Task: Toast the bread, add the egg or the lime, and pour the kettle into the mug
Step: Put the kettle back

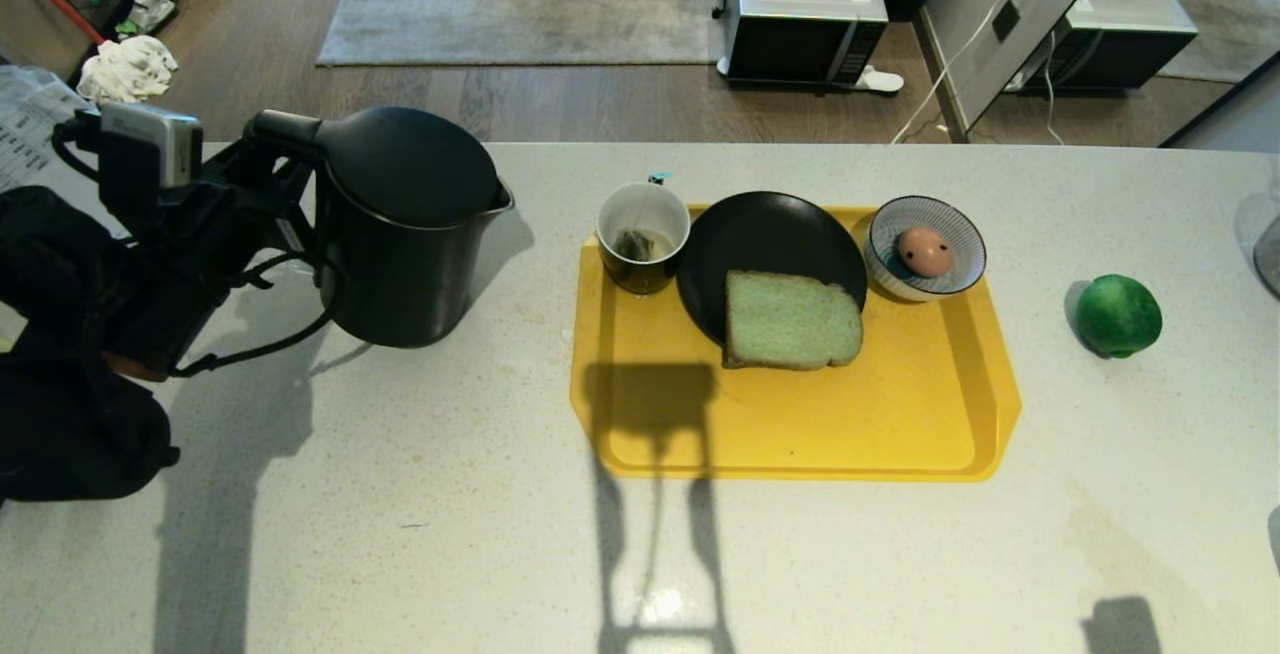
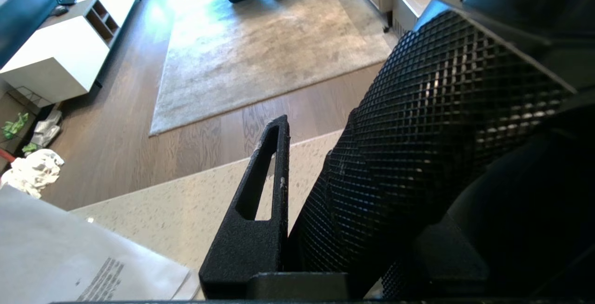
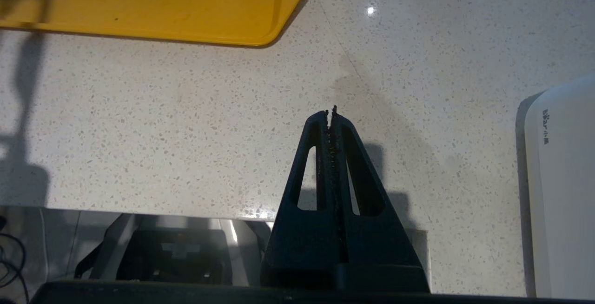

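The black kettle [image 1: 410, 234] is held up in the air over the left of the counter. My left gripper [image 1: 288, 189] is shut on its handle; in the left wrist view one finger [image 2: 260, 211] presses against the textured handle [image 2: 441, 109], and the other finger is hidden. To the right, the yellow tray [image 1: 900, 414] holds the mug [image 1: 642, 234] with a tea bag inside. The green bread [image 1: 790, 319] lies half on a black plate [image 1: 760, 229]. The spotted egg [image 1: 925, 250] sits in a striped bowl [image 1: 968, 234]. The lime [image 1: 1118, 314] rests on the counter right of the tray. My right gripper [image 3: 331, 111] hangs shut and empty over the counter's near edge.
A printed paper sheet [image 2: 69, 257] lies on the counter behind the kettle's handle side. A white appliance [image 3: 558, 188] stands at the right end near my right gripper. The tray's near corner [image 3: 260, 29] is close to it. A microwave [image 1: 805, 19] sits on the floor beyond the counter.
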